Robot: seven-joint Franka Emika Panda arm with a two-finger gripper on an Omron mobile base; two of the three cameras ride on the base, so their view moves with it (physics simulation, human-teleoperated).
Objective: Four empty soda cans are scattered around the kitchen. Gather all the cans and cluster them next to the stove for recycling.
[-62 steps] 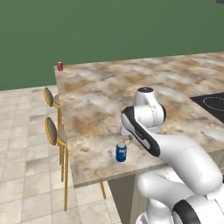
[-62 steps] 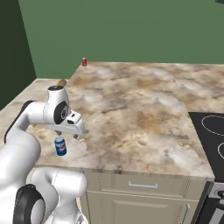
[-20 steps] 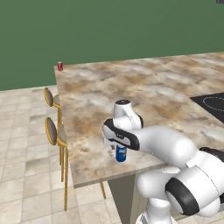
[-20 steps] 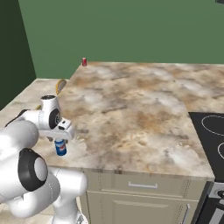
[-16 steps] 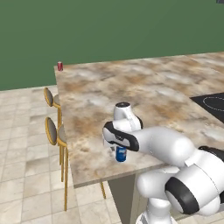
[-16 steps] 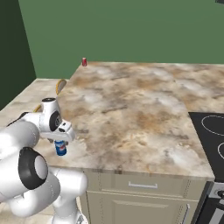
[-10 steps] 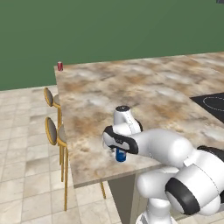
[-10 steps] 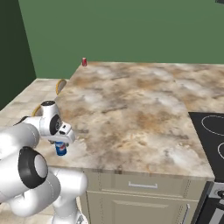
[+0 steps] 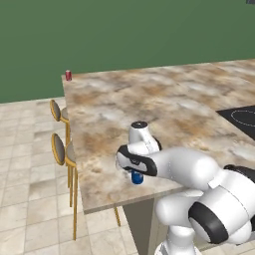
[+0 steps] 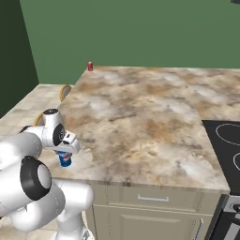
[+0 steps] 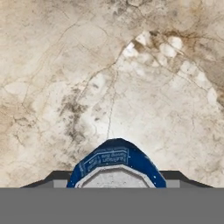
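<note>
One blue can [image 9: 137, 178] sat at worktop's [image 10: 154, 122] near edge, jaws [image 10: 64, 157] set around it, grip unconfirmed. Red can [image 9: 68, 75] waited at far corner, 11 o'clock. No cans yet beside stove [image 10: 225, 143], 3 o'clock. Gathering barely begun.

Mottled beige marble-look countertop [image 9: 164, 104]

Tool [image 9: 136, 172] hides blue can [image 9: 137, 178] top (stove [image 10: 227, 140] cropped).
</note>
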